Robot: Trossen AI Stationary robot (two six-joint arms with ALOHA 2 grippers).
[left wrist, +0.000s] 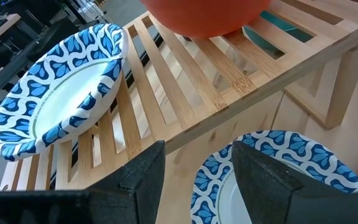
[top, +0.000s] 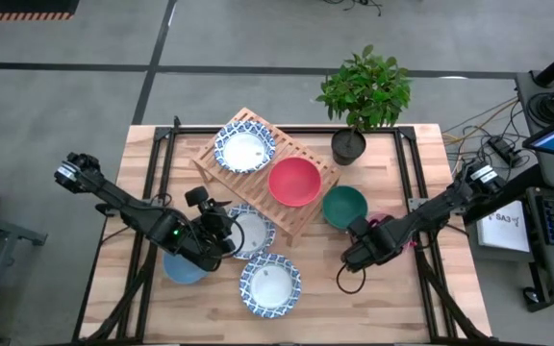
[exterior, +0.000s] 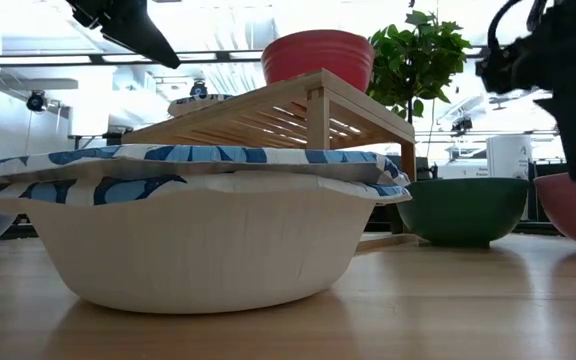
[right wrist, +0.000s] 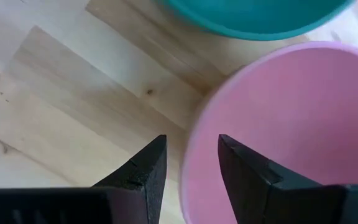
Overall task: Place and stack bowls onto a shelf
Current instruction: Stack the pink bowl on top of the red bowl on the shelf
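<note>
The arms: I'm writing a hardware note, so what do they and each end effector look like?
Both arms are dark, slim and jointed. The left end effector and right end effector each have two black, wedge-shaped fingers. A green light glows on the left arm.

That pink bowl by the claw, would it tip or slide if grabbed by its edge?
Probably light: the pink bowl looks thin-walled. Its smooth rim may slip between the right claw's open fingers. Gripped on one side, it would likely tilt.

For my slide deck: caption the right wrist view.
Right gripper open astride the pink bowl's rim, green bowl beyond.
</note>
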